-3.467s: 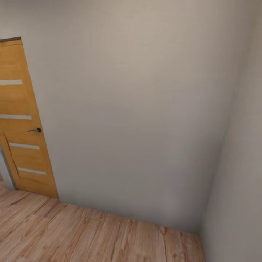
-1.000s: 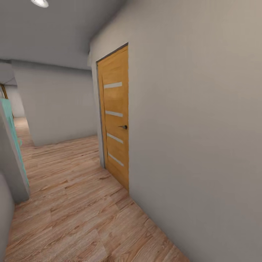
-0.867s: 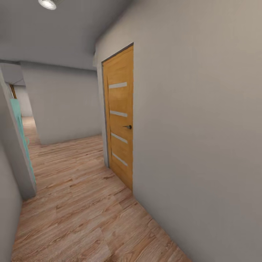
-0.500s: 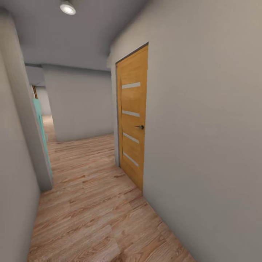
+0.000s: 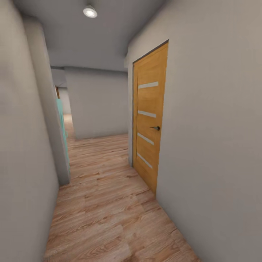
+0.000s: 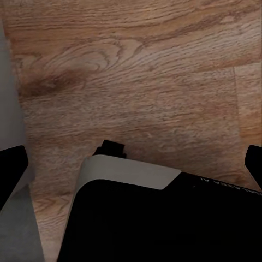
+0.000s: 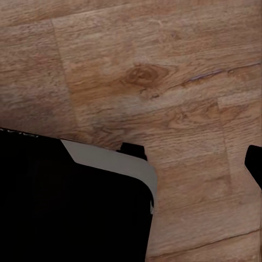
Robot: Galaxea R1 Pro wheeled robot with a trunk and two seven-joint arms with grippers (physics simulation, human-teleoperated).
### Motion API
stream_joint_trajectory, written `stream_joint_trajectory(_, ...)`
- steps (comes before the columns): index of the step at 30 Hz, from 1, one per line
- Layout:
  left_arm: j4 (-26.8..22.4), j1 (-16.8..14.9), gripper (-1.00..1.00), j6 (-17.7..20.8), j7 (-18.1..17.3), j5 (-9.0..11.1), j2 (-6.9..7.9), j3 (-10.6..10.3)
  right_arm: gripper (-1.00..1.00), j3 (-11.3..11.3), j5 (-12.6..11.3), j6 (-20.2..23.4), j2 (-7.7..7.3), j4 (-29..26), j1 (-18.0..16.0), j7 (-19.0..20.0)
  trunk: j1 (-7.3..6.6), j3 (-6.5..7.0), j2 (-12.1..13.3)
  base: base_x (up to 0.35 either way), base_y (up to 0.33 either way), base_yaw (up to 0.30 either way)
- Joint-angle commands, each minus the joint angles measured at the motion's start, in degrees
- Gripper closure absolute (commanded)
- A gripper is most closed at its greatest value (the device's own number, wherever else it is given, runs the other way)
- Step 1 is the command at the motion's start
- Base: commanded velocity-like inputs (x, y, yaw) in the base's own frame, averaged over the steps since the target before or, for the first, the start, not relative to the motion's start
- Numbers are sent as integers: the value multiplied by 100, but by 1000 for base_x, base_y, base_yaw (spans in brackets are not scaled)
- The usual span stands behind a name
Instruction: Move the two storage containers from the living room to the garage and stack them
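Note:
The two storage containers are out of view. I am in a narrow corridor with a light wood-plank floor. In the left wrist view my left gripper points down at the planks, its two dark fingertips far apart at the picture's edges with nothing between them. In the right wrist view my right gripper also hangs over the planks. One of its fingertips shows at the picture's edge and the other merges with my dark base. Nothing is held.
A closed orange wooden door with a dark handle sits in the grey right wall. The left wall is close, with a teal panel past its corner. A grey wall crosses the far end.
The camera has turned from a blank wall corner to look down the corridor. The door has slid rightward in the picture and the left wall has come into view.

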Motion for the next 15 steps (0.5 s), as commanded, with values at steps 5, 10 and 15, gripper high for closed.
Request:
stream_joint_trajectory(5, 7, -5, -100, 26, 17, 58, 0, -26, -100, 52, -6, -30, 20, 18, -8, -53, 4, -8, -4, 308, 0, 34)
stream_joint_trajectory(10, 8, -5, -100, 32, 17, 61, 3, -27, -100, 46, -28, -17, 25, 18, -8, -76, 4, -8, -4, 320, 0, 5)
stream_joint_trajectory(15, 8, -5, -100, 29, 17, 63, 7, -27, -100, 47, -45, -23, 26, 18, -8, -80, 4, -8, -4, 322, 0, 1)
